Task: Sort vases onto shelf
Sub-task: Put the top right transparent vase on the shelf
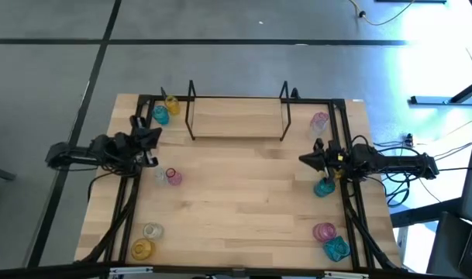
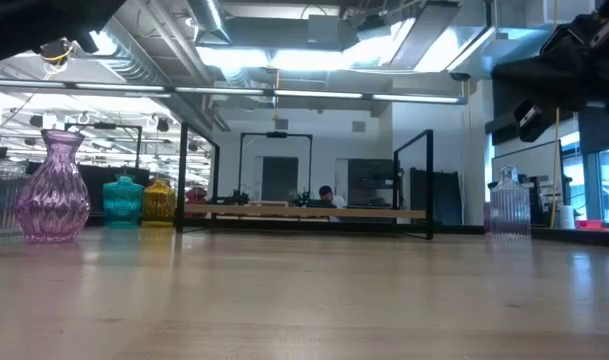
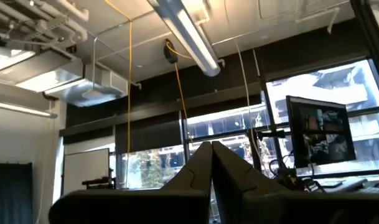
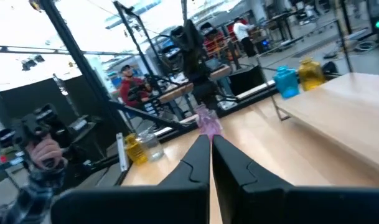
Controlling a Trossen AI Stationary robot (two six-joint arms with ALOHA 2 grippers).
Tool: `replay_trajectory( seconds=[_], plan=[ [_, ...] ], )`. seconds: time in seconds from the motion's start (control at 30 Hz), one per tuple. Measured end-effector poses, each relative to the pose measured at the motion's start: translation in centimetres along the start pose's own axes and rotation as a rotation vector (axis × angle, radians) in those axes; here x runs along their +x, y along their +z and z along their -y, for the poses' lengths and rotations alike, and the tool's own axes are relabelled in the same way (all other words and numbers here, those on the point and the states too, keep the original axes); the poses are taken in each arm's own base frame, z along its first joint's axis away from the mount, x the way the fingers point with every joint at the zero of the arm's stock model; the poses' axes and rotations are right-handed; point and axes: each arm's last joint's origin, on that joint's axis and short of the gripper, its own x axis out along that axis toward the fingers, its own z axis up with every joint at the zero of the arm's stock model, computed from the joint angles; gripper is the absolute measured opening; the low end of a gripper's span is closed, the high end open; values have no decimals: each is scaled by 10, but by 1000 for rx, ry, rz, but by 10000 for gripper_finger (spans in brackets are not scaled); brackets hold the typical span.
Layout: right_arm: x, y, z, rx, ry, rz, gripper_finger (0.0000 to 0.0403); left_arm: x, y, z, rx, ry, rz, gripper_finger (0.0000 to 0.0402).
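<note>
**Q:** where are the vases vs your pincers?

**A:** My left gripper [image 1: 153, 138] is pinched closed, empty, near the teal vase [image 1: 160, 115]. Right gripper [image 1: 307, 159], same, just above another teal vase [image 1: 324, 187]. The shelf [image 1: 237, 118] is bare.

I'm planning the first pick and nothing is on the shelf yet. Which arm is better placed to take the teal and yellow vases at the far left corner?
Left. The left gripper hovers just beside the teal vase and yellow vase, next to the shelf. The right gripper sits across the table.

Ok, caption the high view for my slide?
Both arms wait at the table's sides, shelf empty, vases scattered around it.
</note>
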Motion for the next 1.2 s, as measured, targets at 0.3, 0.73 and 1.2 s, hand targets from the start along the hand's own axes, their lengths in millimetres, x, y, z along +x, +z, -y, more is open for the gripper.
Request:
replay_trajectory(
  seconds=[0.3, 0.73, 1.2],
  plan=[
    [-9, 36, -12, -122, -172, -26, 7, 9, -10, 1, 26, 22, -53, 2],
    [-15, 67, -19, -202, -455, -82, 7, 13, -19, 4, -87, 2, -104, 2],
    [2, 125, -38, -322, -771, -120, 7, 13, -20, 3, -60, 27, -120, 2]
  ],
)
